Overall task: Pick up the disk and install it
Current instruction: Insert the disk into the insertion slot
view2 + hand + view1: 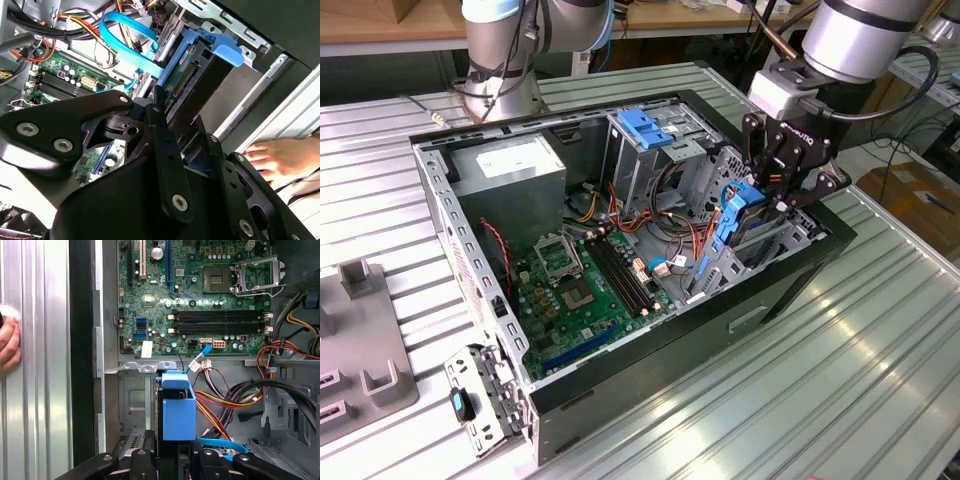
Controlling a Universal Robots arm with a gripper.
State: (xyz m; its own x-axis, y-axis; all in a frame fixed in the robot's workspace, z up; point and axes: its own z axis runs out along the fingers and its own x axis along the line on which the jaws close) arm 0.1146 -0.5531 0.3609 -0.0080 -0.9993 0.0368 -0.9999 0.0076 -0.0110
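Jaws of the gripper [767, 205] pinch the disk [177, 410], which stands on edge partway into the drive bay [788, 236] of the computer case [650, 365]; pickup looks done, full seating not yet.

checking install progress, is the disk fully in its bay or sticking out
Sticking out: the disk is partway into the bay, its blue end protruding, held by the gripper.

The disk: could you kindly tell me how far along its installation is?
Pickup looks done: the gripper is shut on the disk, which stands on edge at the drive bay. Left: it is not released, and whether it is fully seated cannot be told.
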